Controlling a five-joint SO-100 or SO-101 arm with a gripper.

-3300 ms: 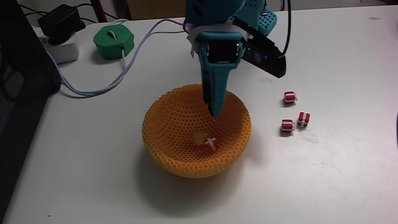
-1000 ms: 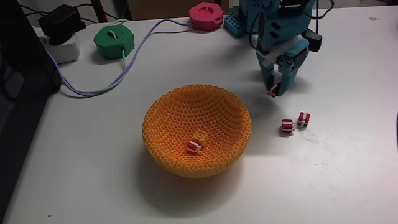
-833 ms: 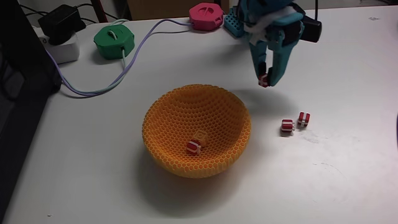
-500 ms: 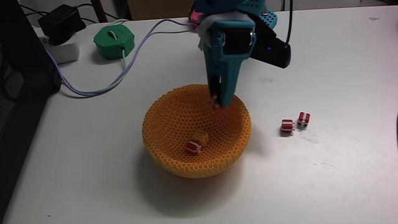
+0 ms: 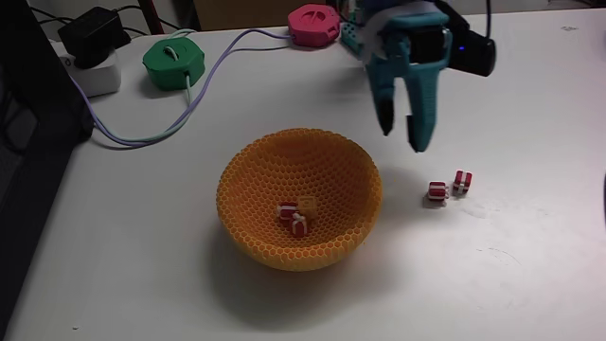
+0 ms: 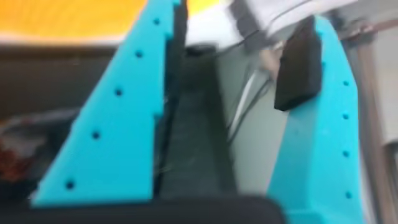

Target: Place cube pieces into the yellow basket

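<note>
**Hand empty, fingers apart above the surface**

Hand hung spread with nothing between the fingers, at 1 o'clock from the yellow basket. Three cube pieces sat in the basket's bottom. Two striped cubes lay on the white surface at 3 o'clock from the basket.

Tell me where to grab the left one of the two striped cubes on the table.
Take the left cube from above, across its front and back faces. The other cube sits close on its right, so probably only those sides leave the open end effector room.
</note>
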